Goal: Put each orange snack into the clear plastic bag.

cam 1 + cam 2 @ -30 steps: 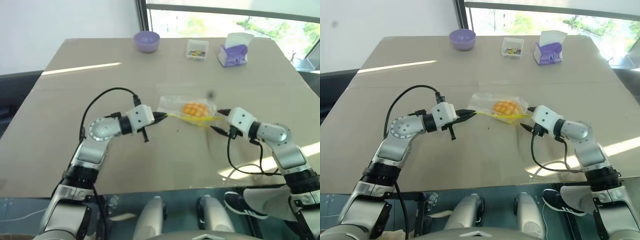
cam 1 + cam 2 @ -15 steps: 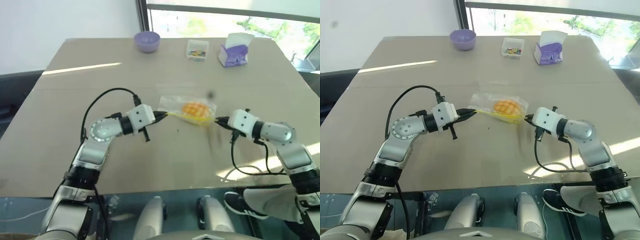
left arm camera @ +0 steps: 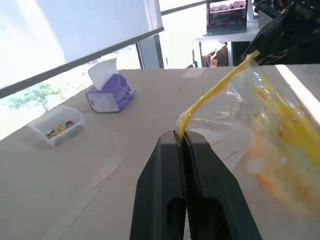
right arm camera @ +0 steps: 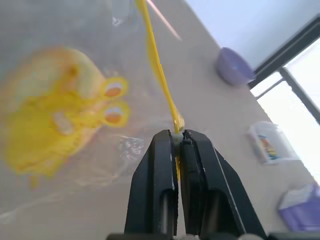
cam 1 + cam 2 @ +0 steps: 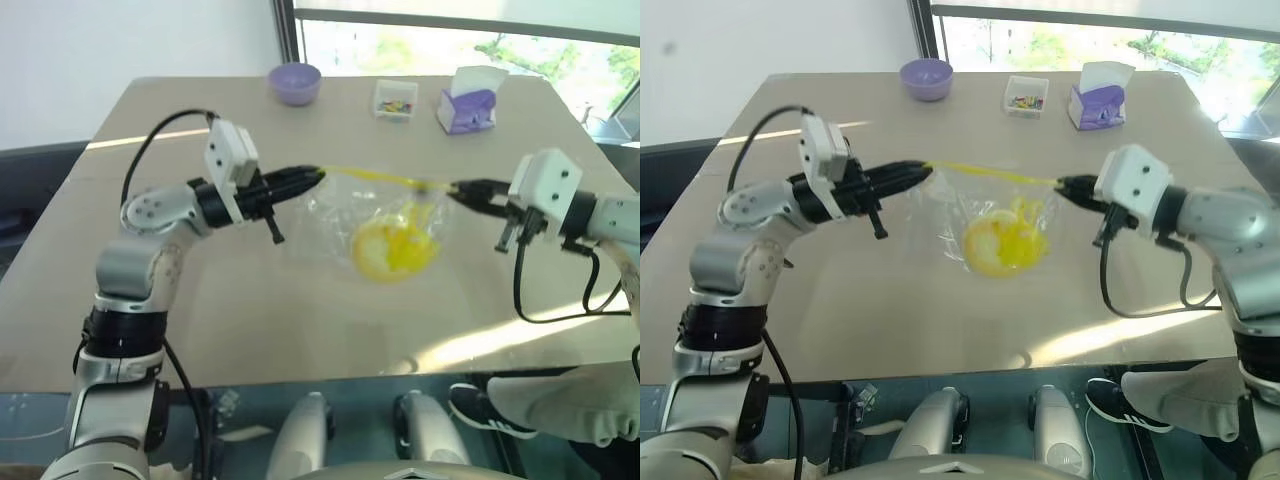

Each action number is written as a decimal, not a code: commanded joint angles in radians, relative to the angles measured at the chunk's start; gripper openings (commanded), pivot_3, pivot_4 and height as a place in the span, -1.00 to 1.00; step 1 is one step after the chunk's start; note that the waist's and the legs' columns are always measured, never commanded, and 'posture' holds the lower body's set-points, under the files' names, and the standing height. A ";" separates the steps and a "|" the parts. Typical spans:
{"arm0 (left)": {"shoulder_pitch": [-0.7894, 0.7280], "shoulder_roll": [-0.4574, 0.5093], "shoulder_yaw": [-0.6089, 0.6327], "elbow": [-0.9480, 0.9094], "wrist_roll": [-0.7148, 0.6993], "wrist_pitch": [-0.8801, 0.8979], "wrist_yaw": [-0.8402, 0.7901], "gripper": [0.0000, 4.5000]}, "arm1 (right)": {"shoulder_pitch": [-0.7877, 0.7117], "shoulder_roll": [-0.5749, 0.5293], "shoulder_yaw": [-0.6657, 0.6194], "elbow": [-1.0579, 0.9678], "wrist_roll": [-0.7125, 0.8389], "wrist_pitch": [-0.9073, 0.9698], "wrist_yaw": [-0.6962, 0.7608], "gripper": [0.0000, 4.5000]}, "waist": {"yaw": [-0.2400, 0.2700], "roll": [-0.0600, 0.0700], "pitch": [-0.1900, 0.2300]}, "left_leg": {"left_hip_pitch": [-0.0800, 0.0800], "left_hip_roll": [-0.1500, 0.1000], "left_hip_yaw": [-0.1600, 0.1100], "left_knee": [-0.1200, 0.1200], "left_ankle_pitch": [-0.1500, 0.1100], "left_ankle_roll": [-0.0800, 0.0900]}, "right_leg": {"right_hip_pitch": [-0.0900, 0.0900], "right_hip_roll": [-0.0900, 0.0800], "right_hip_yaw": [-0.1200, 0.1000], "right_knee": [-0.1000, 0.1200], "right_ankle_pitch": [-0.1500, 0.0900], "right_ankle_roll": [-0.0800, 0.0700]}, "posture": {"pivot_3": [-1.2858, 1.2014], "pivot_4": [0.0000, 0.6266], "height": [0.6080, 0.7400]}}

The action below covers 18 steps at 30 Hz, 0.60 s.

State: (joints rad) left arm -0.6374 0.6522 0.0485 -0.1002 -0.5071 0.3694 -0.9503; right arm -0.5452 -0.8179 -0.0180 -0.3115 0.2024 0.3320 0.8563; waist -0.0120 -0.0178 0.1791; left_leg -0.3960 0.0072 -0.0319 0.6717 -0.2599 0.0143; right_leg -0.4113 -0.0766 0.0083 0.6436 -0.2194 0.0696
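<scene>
The clear plastic bag (image 5: 385,225) hangs above the table, stretched by its yellow zip strip (image 5: 372,176) between both grippers. My left gripper (image 5: 316,175) is shut on the strip's left end; its black fingers (image 3: 170,165) pinch the yellow edge. At the strip's right end my right gripper (image 5: 455,188) is shut too, fingers (image 4: 162,165) clamped on the yellow strip (image 4: 157,70). The orange snack (image 5: 385,248) sits blurred in the bottom of the hanging bag, also seen through the plastic as an orange snack (image 4: 50,120).
At the table's far edge stand a purple bowl (image 5: 294,81), a small clear box (image 5: 394,99) of colourful bits and a purple tissue box (image 5: 467,100). The tan table (image 5: 300,310) runs out near its front edge.
The right gripper closed on the bag's right end. Both arms then rose, lifting the bag off the table and pulling the zip strip taut; the snack slid to the bag's bottom.
</scene>
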 commanded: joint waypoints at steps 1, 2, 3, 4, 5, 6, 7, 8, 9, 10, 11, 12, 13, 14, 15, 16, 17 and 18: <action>-0.043 -0.018 -0.031 0.084 0.113 -0.076 0.052 -1.00 | -0.033 0.011 0.025 0.143 -0.143 -0.095 -0.108 -0.98 | 0.001 0.000 0.000 | 0.000 0.000 0.000 0.000 0.000 0.000 | 0.000 0.000 0.000 0.000 0.000 0.000 | 0.03 -0.52 1.00; -0.062 -0.034 -0.046 0.129 0.164 -0.124 0.085 -1.00 | -0.049 0.019 0.035 0.190 -0.184 -0.129 -0.147 -0.98 | 0.000 0.000 0.000 | 0.000 0.000 0.000 0.000 0.000 0.000 | 0.000 0.000 0.000 0.000 0.000 0.000 | 0.03 -0.52 1.00; -0.080 -0.050 -0.054 0.164 0.198 -0.162 0.113 -1.00 | -0.064 0.025 0.042 0.228 -0.218 -0.160 -0.180 -0.98 | 0.000 0.000 0.000 | 0.000 0.000 0.001 0.000 0.000 0.000 | 0.000 0.000 0.000 0.000 0.000 0.000 | 0.03 -0.52 1.00; -0.094 -0.064 -0.058 0.188 0.222 -0.196 0.130 -1.00 | -0.076 0.026 0.048 0.261 -0.247 -0.190 -0.204 -0.98 | 0.000 0.000 0.000 | 0.000 0.000 0.001 0.000 0.000 0.000 | 0.000 0.000 0.001 0.000 0.000 0.000 | 0.03 -0.52 1.00; -0.105 -0.076 -0.064 0.208 0.252 -0.245 0.146 -1.00 | -0.081 0.028 0.048 0.279 -0.264 -0.213 -0.223 -0.98 | -0.001 0.000 0.000 | -0.002 0.000 0.001 0.000 0.000 0.000 | -0.002 0.000 0.001 0.000 0.000 0.000 | 0.03 -0.52 1.00; -0.108 -0.085 -0.066 0.218 0.265 -0.278 0.152 -1.00 | -0.076 0.029 0.044 0.281 -0.268 -0.224 -0.231 -0.98 | -0.001 0.000 0.000 | -0.002 0.000 0.001 0.000 0.000 0.000 | -0.002 0.000 0.001 -0.001 0.000 0.000 | 0.03 -0.52 1.00; -0.106 -0.092 -0.067 0.224 0.274 -0.303 0.155 -1.00 | -0.066 0.030 0.040 0.277 -0.271 -0.235 -0.237 -0.98 | 0.000 0.000 0.000 | -0.003 0.000 0.002 0.000 0.000 -0.001 | -0.004 0.000 0.001 0.000 0.000 0.000 | 0.03 -0.52 1.00; -0.094 -0.097 -0.071 0.224 0.281 -0.322 0.153 -1.00 | -0.040 0.031 0.035 0.260 -0.264 -0.241 -0.235 -0.98 | -0.001 0.000 0.000 | -0.004 0.000 0.002 -0.001 0.001 -0.002 | -0.004 0.000 0.001 -0.001 0.000 0.000 | 0.03 -0.52 1.00; -0.074 -0.096 -0.081 0.219 0.289 -0.339 0.145 -1.00 | -0.013 0.033 0.032 0.243 -0.258 -0.241 -0.232 -0.98 | -0.001 0.000 0.000 | -0.004 0.000 0.002 -0.002 0.002 -0.003 | -0.005 0.000 0.002 -0.001 0.000 0.000 | 0.03 -0.52 1.00; -0.046 -0.092 -0.096 0.211 0.303 -0.363 0.131 -1.00 | 0.018 0.035 0.032 0.227 -0.256 -0.236 -0.232 -0.98 | -0.001 0.000 0.000 | -0.004 0.000 0.002 -0.003 0.002 -0.003 | -0.005 -0.001 0.002 -0.002 0.000 0.000 | 0.03 -0.52 1.00; 0.002 -0.088 -0.118 0.195 0.319 -0.386 0.116 -1.00 | 0.065 0.041 0.042 0.211 -0.261 -0.240 -0.234 -0.98 | -0.001 0.000 0.000 | -0.004 0.000 0.002 -0.004 0.002 -0.003 | -0.005 -0.001 0.002 -0.003 0.000 0.000 | 0.03 -0.52 1.00; 0.050 -0.090 -0.138 0.182 0.331 -0.401 0.107 -1.00 | 0.112 0.050 0.056 0.199 -0.267 -0.244 -0.238 -0.98 | -0.001 0.001 -0.001 | -0.004 0.000 0.003 -0.005 0.002 -0.003 | -0.005 -0.001 0.002 -0.003 0.000 0.000 | 0.03 -0.52 1.00; 0.101 -0.098 -0.156 0.178 0.350 -0.424 0.111 -1.00 | 0.158 0.072 0.071 0.199 -0.266 -0.251 -0.247 -0.98 | -0.002 0.000 -0.001 | -0.003 0.000 0.003 -0.006 0.001 -0.003 | -0.004 -0.001 0.003 -0.004 0.000 0.000 | 0.03 -0.52 1.00; 0.145 -0.103 -0.173 0.174 0.374 -0.448 0.121 -1.00 | 0.194 0.089 0.088 0.210 -0.281 -0.266 -0.265 -0.98 | -0.003 0.000 -0.001 | -0.003 0.000 0.004 -0.006 0.001 -0.002 | -0.004 -0.001 0.004 -0.004 0.000 0.000 | 0.03 -0.52 1.00; 0.188 -0.108 -0.189 0.173 0.400 -0.477 0.132 -1.00 | 0.233 0.105 0.115 0.224 -0.301 -0.286 -0.272 -0.98 | -0.003 0.000 -0.001 | -0.003 0.000 0.004 -0.006 0.001 -0.002 | -0.004 -0.001 0.004 -0.005 0.000 0.000 | 0.03 -0.52 1.00; 0.220 -0.112 -0.200 0.176 0.415 -0.496 0.137 -1.00 | 0.265 0.123 0.135 0.237 -0.313 -0.301 -0.276 -0.98 | -0.002 0.000 0.000 | -0.003 0.000 0.005 -0.006 -0.001 0.001 | -0.005 -0.001 0.005 -0.005 0.000 0.000 | 0.03 -0.52 1.00; 0.250 -0.109 -0.212 0.187 0.433 -0.521 0.137 -1.00 | 0.293 0.140 0.152 0.252 -0.332 -0.318 -0.291 -0.98 | -0.001 0.000 0.000 | -0.003 -0.001 0.005 -0.004 -0.002 0.002 | -0.005 -0.001 0.005 -0.004 0.000 0.000 | 0.03 -0.52 1.00; 0.272 -0.104 -0.219 0.192 0.446 -0.538 0.133 -1.00 | 0.315 0.149 0.166 0.260 -0.345 -0.329 -0.295 -0.98 | 0.000 0.000 0.000 | -0.003 -0.001 0.005 -0.003 -0.002 0.002 | -0.005 -0.001 0.005 -0.002 0.000 0.000 | 0.03 -0.52 1.00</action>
State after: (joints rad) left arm -0.3686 0.5244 -0.2004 0.1044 -0.0861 -0.1152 -0.8330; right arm -0.2378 -0.6600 0.1682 -0.0563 -0.1108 0.0286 0.5992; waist -0.0118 -0.0174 0.1789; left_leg -0.3985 0.0065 -0.0269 0.6691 -0.2616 0.0166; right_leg -0.4159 -0.0777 0.0130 0.6423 -0.2195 0.0698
